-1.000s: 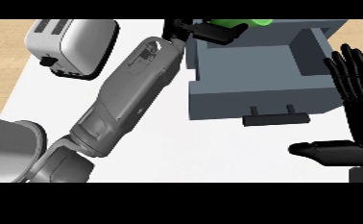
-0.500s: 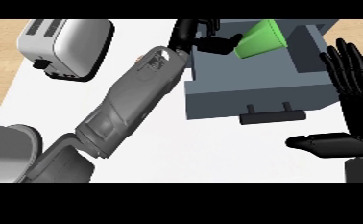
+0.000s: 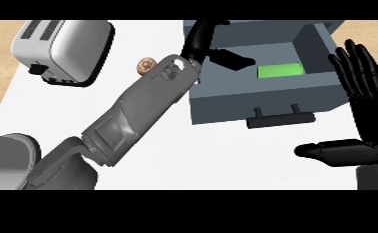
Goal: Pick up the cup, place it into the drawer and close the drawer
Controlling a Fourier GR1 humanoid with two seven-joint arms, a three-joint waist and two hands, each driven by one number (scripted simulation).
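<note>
The green cup [image 3: 280,70] lies inside the open grey drawer [image 3: 258,94], near its right side. My left forearm reaches diagonally across the counter, and my left hand [image 3: 205,38] hangs over the drawer's left back corner. Its fingers [image 3: 230,59] point toward the cup and stop a little short of it, so the hand is open and holds nothing. My right hand [image 3: 360,84] stands open at the view's right edge, fingers up, beside the drawer's right wall, with the thumb [image 3: 332,150] stretched out to the left. The drawer's handle [image 3: 279,120] faces me.
A silver toaster [image 3: 66,49] sits at the back left of the white counter. A small brown bun [image 3: 147,65] lies just left of my left wrist. A grey round pot [image 3: 16,162] shows at the lower left edge.
The green cup has left my left hand and now lies on the drawer's floor. The left hand's fingers have let go. The right hand stays where it was.
</note>
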